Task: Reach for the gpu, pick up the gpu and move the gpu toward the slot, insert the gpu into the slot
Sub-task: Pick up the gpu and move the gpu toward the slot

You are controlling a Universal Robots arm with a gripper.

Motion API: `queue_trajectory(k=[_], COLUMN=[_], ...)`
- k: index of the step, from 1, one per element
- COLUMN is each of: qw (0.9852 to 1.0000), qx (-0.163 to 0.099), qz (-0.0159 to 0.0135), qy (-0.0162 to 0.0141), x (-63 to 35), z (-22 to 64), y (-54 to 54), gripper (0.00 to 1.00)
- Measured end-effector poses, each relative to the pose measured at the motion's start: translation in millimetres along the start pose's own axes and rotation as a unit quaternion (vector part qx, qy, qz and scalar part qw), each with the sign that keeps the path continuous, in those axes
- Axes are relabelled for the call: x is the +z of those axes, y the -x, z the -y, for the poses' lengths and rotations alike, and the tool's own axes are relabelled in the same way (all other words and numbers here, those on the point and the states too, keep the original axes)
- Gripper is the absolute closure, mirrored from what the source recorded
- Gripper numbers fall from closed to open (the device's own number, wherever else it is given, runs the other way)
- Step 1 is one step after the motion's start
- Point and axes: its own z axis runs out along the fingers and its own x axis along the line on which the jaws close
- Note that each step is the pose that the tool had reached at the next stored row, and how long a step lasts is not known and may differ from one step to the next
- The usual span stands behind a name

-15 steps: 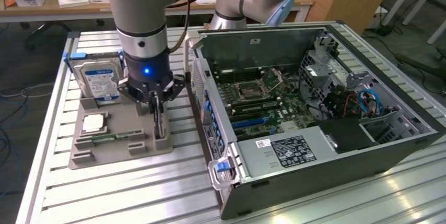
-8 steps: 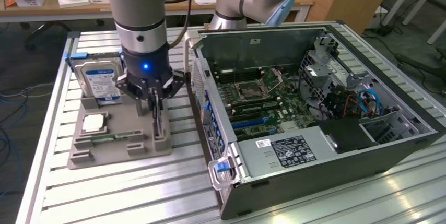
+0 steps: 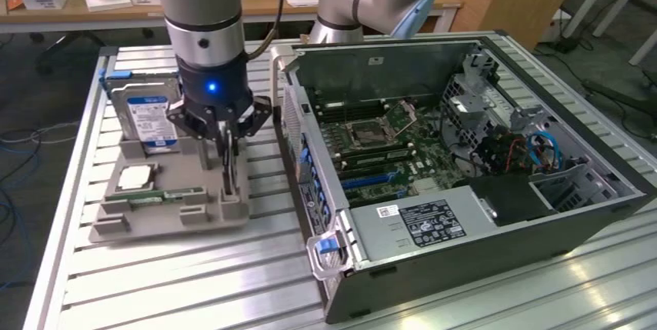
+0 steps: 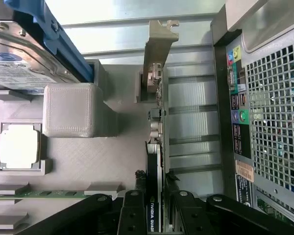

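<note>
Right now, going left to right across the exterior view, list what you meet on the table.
hard drive → gpu → computer case

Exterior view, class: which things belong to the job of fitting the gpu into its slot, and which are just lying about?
Belongs to the job: gpu, gripper, expansion slots, open computer case.
Lying about: hard drive, processor chip, memory stick, on the grey holder.
</note>
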Motion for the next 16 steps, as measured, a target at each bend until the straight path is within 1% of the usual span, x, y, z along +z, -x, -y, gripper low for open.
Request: queue_trajectory(k=[6, 11, 16], qw=[1.0000, 1.0000, 1.0000], qx=[0.000, 0.000, 0.000], qz=[0.0000, -0.0002, -0.0002], qy=[0.0000, 0.0020, 0.0021], x=[-11.2, -12.3, -12.5], z=[-0.6, -0.6, -0.6], y=[0.1, 0.0, 0.0], gripper=[0.73, 0.73, 0.73])
